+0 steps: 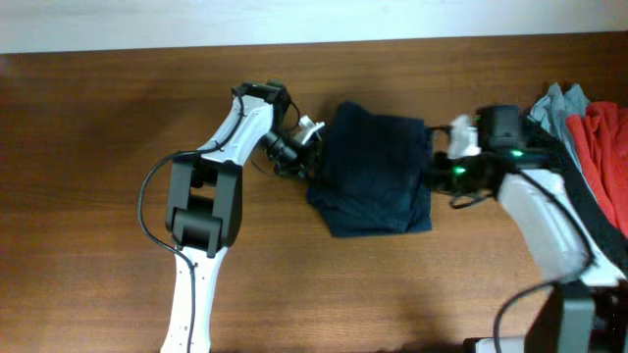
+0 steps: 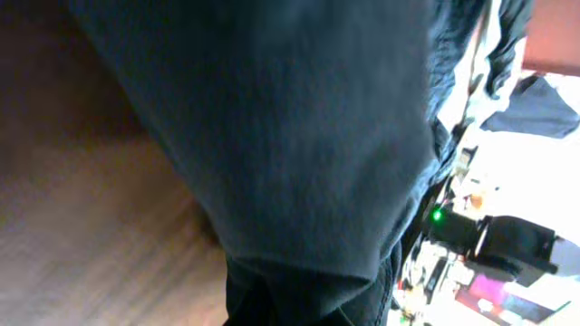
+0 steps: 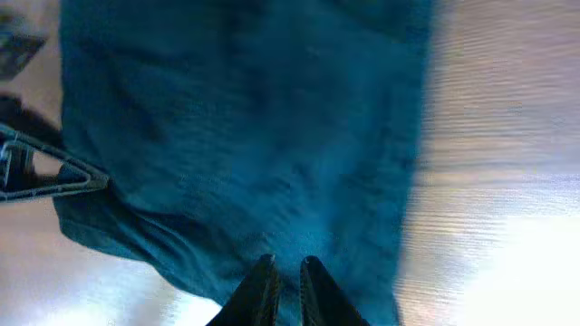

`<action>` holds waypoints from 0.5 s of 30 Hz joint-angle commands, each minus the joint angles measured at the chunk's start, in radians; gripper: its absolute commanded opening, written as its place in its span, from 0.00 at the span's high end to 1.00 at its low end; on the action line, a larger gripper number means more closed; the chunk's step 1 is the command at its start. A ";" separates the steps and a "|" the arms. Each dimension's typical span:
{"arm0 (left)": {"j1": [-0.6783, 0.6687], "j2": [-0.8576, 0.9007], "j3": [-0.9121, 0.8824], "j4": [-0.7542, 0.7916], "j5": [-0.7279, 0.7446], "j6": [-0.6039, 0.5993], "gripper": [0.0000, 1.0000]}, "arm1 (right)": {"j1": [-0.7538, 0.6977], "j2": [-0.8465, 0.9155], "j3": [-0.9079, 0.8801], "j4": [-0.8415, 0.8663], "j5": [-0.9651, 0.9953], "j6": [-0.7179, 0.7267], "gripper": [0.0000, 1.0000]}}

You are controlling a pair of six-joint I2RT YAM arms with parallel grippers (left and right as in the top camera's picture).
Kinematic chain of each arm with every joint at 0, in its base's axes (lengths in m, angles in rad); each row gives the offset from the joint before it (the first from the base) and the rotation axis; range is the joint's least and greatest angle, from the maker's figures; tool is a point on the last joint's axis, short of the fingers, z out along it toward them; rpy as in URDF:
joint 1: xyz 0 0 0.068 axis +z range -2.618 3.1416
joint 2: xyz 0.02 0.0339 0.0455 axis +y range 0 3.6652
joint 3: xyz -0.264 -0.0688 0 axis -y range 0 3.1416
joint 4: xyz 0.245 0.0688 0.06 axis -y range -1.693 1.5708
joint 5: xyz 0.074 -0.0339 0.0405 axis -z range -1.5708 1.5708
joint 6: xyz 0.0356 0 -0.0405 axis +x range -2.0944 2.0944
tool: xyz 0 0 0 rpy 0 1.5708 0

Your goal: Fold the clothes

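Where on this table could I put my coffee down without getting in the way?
The wide bare table left of the left arm, and the front strip between both arms below the navy garment. Crowded: around the garment, and the clothes pile at right.

Looks like a robotics lab to me: two cabled robot arms (image 1: 201,211) working over a plain wooden table (image 1: 88,147), clothes heap (image 1: 589,127) at its edge, lit electronics (image 2: 494,240) cluttered behind.
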 commanded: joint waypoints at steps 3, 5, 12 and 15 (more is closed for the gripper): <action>-0.128 0.019 0.002 0.021 -0.169 -0.055 0.99 | 0.164 0.181 -0.002 0.107 -0.080 -0.161 0.89; -0.147 0.019 0.002 0.049 -0.268 -0.155 0.99 | 0.197 0.236 -0.002 0.150 -0.088 -0.187 0.89; -0.086 0.019 0.002 0.042 -0.428 -0.343 0.99 | 0.116 0.410 -0.001 0.085 0.337 0.106 0.96; -0.035 0.019 0.002 0.026 -0.462 -0.349 0.99 | 0.030 0.417 -0.001 0.048 0.349 0.123 0.96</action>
